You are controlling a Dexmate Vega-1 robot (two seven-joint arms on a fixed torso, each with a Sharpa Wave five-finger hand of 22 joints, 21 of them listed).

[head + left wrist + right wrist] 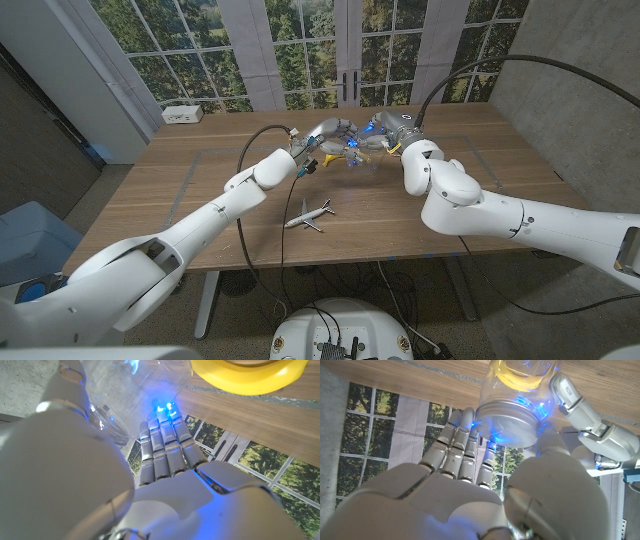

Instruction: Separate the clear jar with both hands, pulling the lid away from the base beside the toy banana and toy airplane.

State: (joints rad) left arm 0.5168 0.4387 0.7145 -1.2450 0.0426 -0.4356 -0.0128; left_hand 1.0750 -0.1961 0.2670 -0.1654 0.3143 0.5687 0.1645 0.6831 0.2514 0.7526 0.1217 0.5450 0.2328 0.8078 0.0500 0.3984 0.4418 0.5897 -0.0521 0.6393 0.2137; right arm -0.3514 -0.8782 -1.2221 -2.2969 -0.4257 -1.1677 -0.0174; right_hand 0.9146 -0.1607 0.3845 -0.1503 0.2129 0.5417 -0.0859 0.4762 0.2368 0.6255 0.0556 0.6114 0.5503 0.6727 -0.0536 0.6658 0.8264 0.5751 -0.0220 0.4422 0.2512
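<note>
Over the far middle of the desk (200, 190), the left robot hand (322, 140) and right robot hand (385, 132) meet on the clear jar (520, 390), held between them: the right wraps the lid (507, 422), the left grips the base (107, 405). Smooth, rigid, light plastic looks slippery, so firm holds at opposite ends seem wise. The toy banana (247, 377) lies just beyond the hands; the toy airplane (309, 216) sits nearer the robot, well clear
</note>
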